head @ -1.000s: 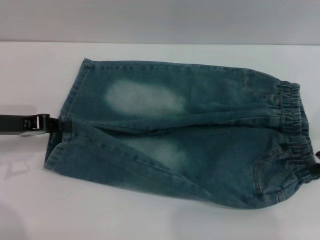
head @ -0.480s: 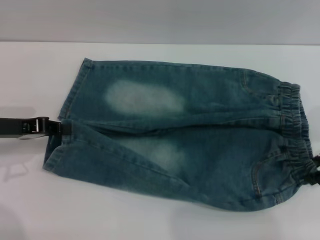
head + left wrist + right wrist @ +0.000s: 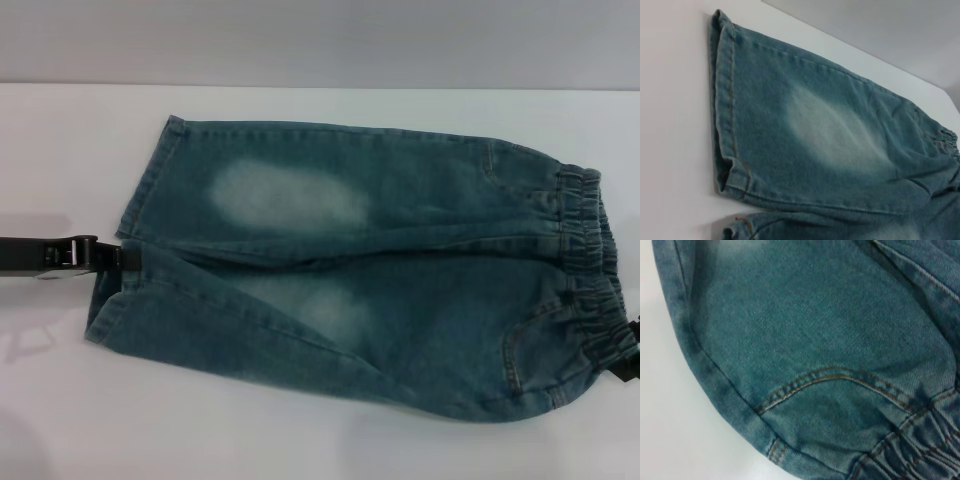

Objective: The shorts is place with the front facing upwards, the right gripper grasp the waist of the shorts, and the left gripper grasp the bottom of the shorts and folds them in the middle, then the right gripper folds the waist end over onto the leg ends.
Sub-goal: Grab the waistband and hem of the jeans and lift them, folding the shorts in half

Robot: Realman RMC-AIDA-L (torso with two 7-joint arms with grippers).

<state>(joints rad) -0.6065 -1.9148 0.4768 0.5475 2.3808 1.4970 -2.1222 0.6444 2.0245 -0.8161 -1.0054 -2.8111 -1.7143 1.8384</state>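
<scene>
Denim shorts [image 3: 360, 270] lie lengthwise across a white table [image 3: 300, 440], waist [image 3: 590, 270] rightward, leg ends [image 3: 135, 240] leftward; left gripper [image 3: 120, 255] at hems, right gripper [image 3: 630, 355] at waistband, finger states unclear; grey wall [image 3: 320, 40] behind.

I find no text, label, brand, number or sign to read anywhere before me; the shorts [image 3: 370, 270] show only tan stitching and faded patches, no tag or print; my left gripper [image 3: 128, 255] at the hem bears no legible marking either.
</scene>
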